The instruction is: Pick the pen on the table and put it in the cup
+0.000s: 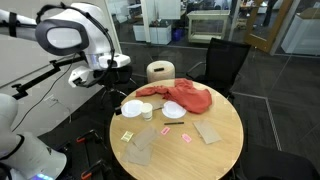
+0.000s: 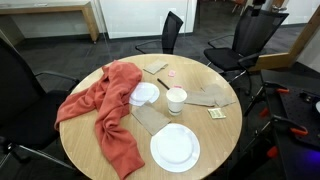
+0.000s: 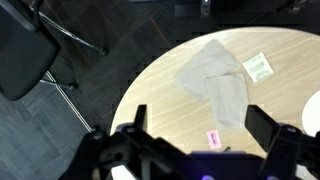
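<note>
The small white cup stands upright near the middle of the round wooden table, and shows in both exterior views. I can clearly make out the pen. A thin dark mark near a pink slip is it. My gripper hangs high above the table's edge on the robot side, well apart from the cup. In the wrist view my gripper is open and empty, with a small pink slip on the table below. The cup is out of the wrist view.
A red cloth drapes over one side of the table. A large white plate and a smaller white dish flank the cup. Beige napkins and a green packet lie on the table. Black chairs stand around it.
</note>
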Action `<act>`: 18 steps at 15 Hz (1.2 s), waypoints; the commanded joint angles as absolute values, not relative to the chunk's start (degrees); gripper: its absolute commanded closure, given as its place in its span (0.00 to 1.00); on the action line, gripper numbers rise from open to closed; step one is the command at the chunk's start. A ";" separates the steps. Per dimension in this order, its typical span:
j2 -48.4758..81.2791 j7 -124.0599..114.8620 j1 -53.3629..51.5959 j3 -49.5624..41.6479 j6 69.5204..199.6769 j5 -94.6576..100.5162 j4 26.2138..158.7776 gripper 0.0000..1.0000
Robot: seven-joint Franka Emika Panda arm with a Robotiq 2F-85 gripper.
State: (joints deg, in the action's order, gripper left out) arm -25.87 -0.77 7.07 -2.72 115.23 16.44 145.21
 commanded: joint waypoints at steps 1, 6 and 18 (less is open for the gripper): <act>-16.15 -6.79 7.17 -2.60 121.67 14.91 140.16 0.00; -5.24 -13.17 7.24 -3.07 129.35 13.24 135.50 0.00; 23.54 -22.31 3.49 -5.09 148.63 3.67 117.69 0.00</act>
State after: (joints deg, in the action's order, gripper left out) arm 18.34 -20.53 5.30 -3.36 145.81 5.86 122.02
